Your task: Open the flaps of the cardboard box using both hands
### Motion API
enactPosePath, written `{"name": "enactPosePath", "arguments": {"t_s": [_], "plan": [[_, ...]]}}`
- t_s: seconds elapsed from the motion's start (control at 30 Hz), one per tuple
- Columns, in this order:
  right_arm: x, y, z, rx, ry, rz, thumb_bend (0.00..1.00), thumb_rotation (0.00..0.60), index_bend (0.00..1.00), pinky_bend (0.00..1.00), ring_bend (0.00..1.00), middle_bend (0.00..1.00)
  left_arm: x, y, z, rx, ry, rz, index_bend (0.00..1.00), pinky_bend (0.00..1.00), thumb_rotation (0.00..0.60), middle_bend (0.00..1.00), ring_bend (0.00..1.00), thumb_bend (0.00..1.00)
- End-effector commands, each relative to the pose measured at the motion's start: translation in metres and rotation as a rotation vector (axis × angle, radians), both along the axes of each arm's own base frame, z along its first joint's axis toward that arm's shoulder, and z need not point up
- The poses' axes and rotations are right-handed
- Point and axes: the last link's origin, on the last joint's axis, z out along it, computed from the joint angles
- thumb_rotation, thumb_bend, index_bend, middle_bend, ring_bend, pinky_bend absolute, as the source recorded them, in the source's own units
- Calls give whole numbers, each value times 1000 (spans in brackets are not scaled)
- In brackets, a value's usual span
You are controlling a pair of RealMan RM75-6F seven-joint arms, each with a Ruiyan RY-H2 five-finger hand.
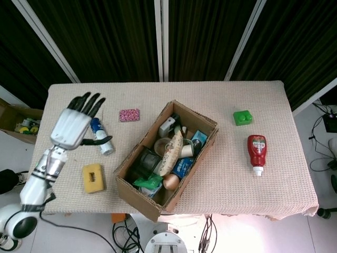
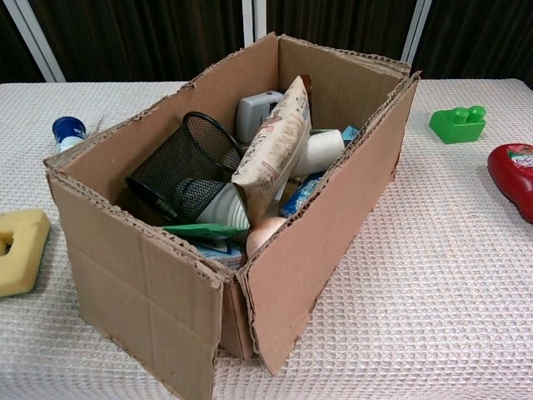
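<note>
The cardboard box (image 1: pixel 202 156) (image 2: pixel 325 233) stands in the middle of the table, its top open and its flaps folded down outside. Inside lie a black mesh cup (image 2: pixel 179 167), a tan snack bag (image 2: pixel 275 146), a white roll (image 2: pixel 321 152) and several other small items. My left hand (image 1: pixel 78 122) hangs above the table's left side, well clear of the box, fingers spread and holding nothing. It does not show in the chest view. My right hand is in neither view.
A blue-capped bottle (image 1: pixel 101 136) (image 2: pixel 67 132) lies partly under my left hand. A yellow sponge (image 1: pixel 93 177) (image 2: pixel 18 250) sits front left, a pink block (image 1: pixel 129 115) behind. A green brick (image 1: pixel 242 117) (image 2: pixel 457 123) and a ketchup bottle (image 1: pixel 257 151) (image 2: pixel 512 177) lie right of the box.
</note>
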Motion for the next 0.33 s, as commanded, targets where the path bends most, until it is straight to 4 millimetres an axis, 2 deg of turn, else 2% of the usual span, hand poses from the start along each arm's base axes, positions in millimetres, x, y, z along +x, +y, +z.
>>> {"name": "enactPosePath", "arguments": {"t_s": [0.03, 0.17, 0.33], "plan": [[-13, 13, -8, 1, -1, -57, 383, 600, 0, 0, 0, 0, -98, -80, 21, 42, -51, 136, 8, 170, 0, 67, 35, 120], [-23, 21, -13, -1, -20, -89, 384, 600, 0, 0, 0, 0, -140, -110, 18, 68, -84, 219, 9, 169, 0, 69, 35, 122], [-28, 20, -17, -5, -38, -100, 384, 600, 0, 0, 0, 0, -167, -133, 14, 100, -128, 254, 9, 169, 0, 69, 35, 121]]}}
